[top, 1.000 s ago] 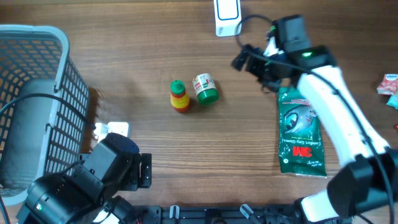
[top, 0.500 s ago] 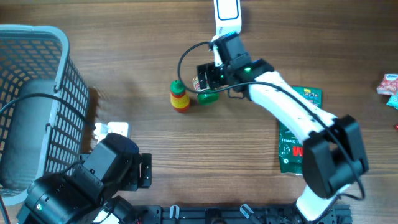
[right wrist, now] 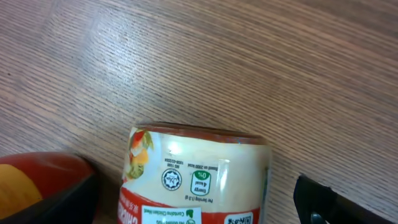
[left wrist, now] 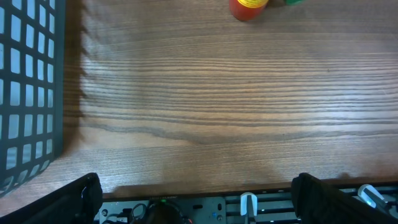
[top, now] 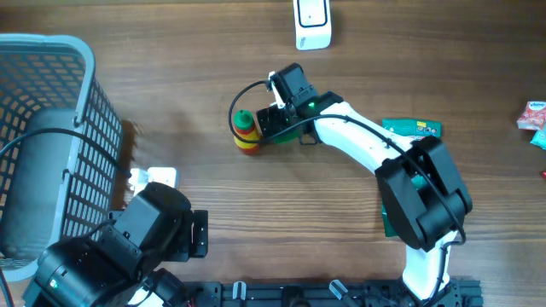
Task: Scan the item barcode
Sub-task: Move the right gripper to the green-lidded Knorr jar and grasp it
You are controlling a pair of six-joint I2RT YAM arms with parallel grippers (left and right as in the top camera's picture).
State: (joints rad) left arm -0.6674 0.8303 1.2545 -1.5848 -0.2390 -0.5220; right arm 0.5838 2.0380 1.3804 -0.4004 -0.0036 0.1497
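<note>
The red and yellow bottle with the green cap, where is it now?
The bottle sits mid-table in the overhead view, just left of the open right gripper and the white-labelled jar beneath it, right of the grey mesh basket.

From overhead, the right hand (top: 275,125) sat over the jar (right wrist: 196,177), and only a sliver of green showed. The right arm (top: 367,149) covered most of the green packet (top: 415,129). In the right wrist view the jar ran off the bottom edge, its small print partly readable, and the red bottle (right wrist: 34,183) was clipped at the corner. The basket (top: 60,47) was cut by the left edge, the red wrappers (top: 533,115) by the right.
</note>
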